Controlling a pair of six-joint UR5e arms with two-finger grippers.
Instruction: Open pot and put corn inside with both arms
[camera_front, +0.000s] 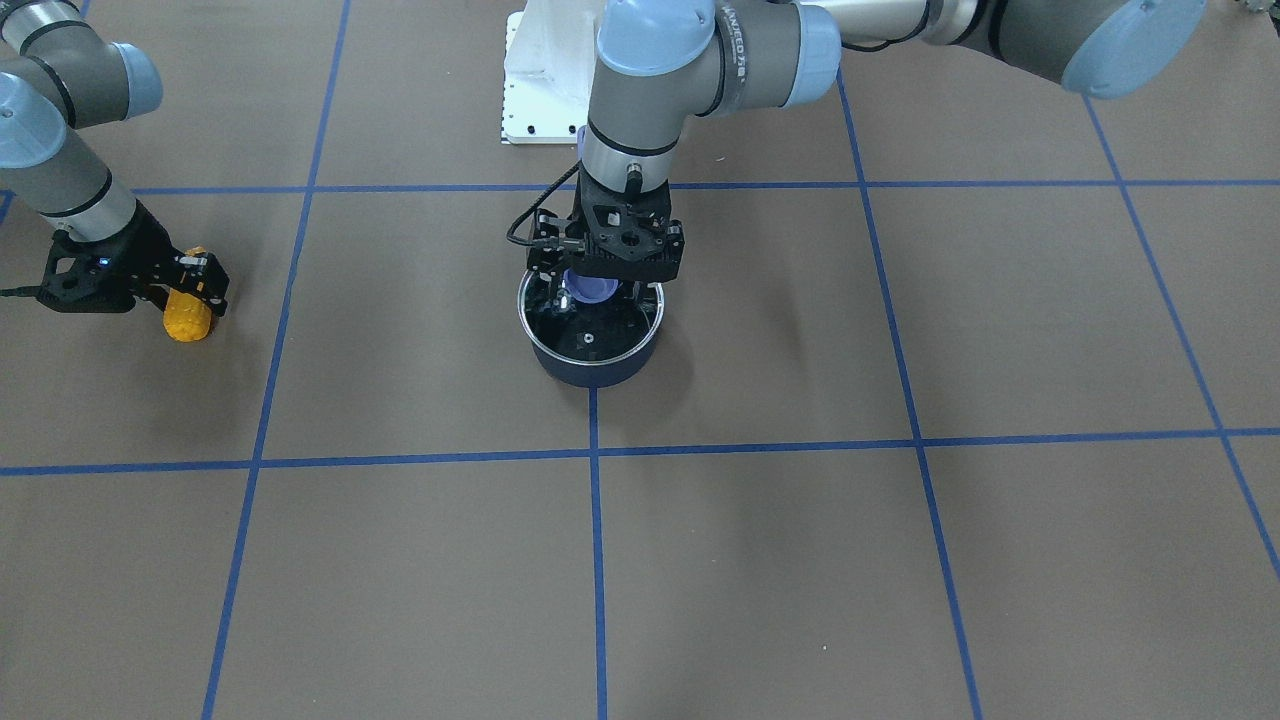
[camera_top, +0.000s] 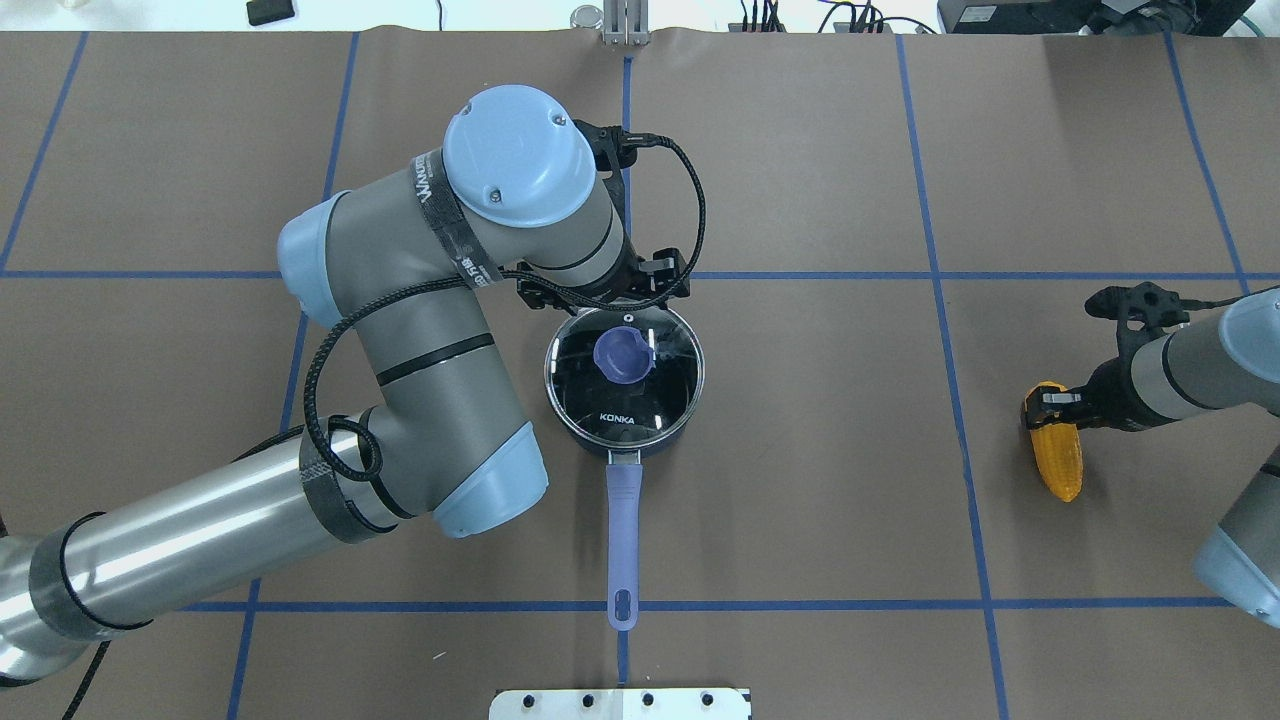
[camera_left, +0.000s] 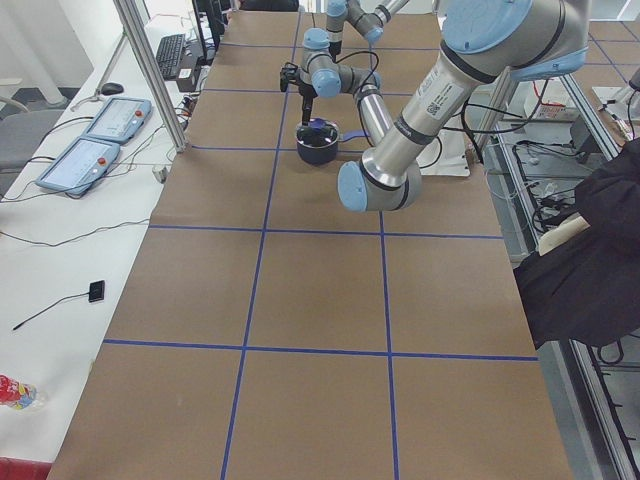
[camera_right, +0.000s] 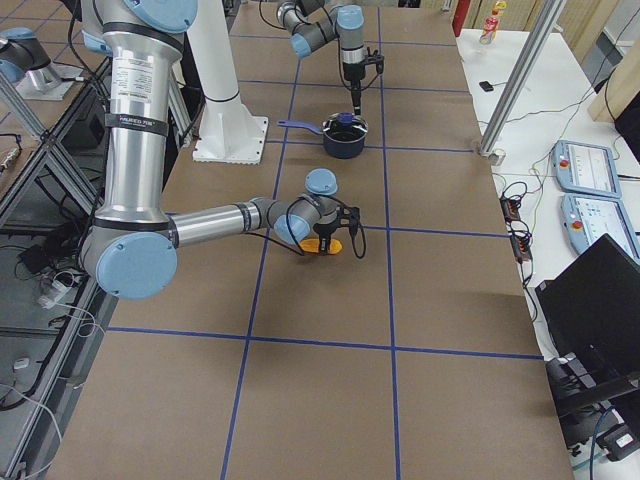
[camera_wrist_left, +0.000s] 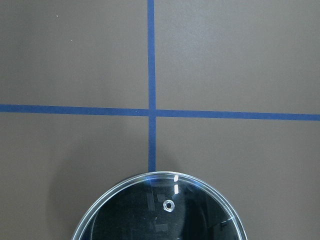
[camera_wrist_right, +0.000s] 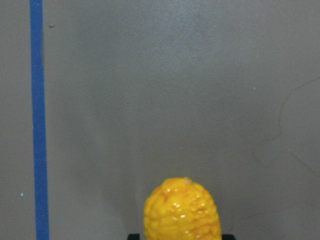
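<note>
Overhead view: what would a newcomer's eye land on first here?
The navy pot at the centre of the table, glass lid on, with the left arm poised over the lid's lavender knob. Then the bright yellow corn far on the robot's right, lying flat with the jaws of the right arm at its end.

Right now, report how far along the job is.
Nothing is finished: the lid sits on the pot. In hand: the left gripper hangs over the knob, the right gripper is at the corn on the table; grasps unclear. Left: lift the lid, put the corn in.
</note>
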